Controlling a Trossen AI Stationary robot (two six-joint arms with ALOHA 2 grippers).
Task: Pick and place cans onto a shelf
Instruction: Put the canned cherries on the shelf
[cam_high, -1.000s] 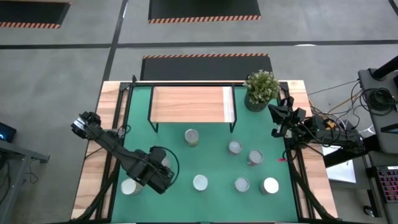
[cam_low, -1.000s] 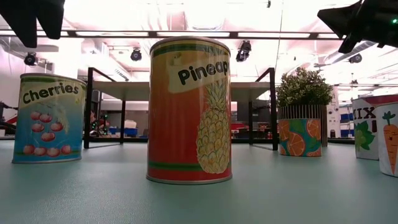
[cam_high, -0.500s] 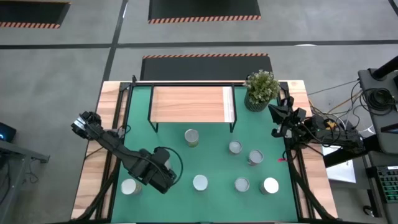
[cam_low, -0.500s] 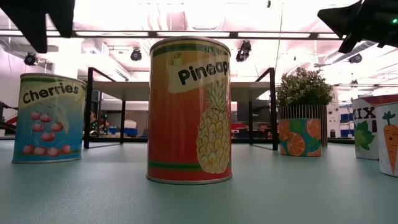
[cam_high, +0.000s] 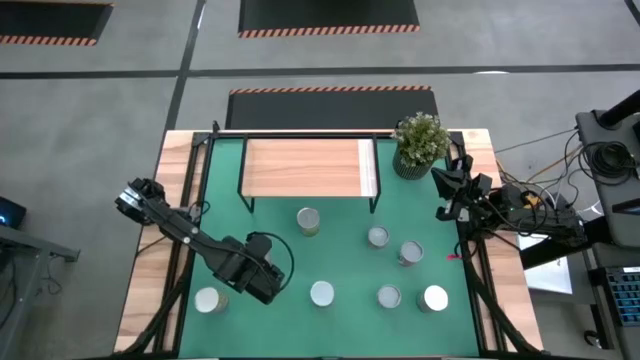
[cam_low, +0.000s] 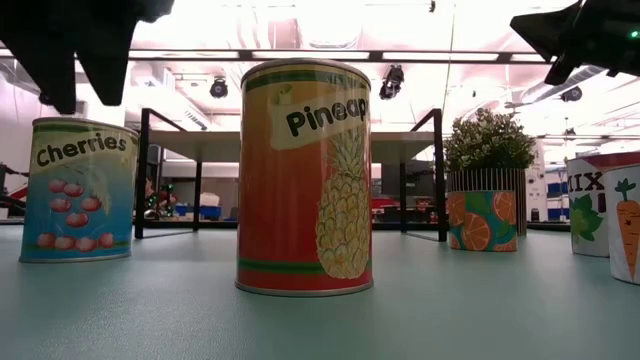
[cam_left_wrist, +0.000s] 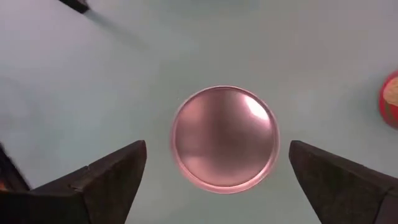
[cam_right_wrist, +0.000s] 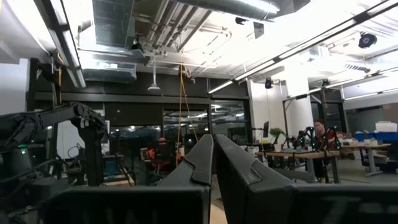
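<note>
Directly beneath the left gripper (cam_left_wrist: 217, 180), whose jaws are spread wide, a can (cam_left_wrist: 224, 137) is seen upright on the green tabletop (cam_high: 340, 250). Rigid, smooth metal is judged slippery; its sides should be clasped mid-height. Right gripper (cam_high: 447, 188) is parked, jaws closed.

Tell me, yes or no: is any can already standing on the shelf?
No. In the high view the shelf has a bare wooden top, and the cans stand on the green mat in front of it.
</note>
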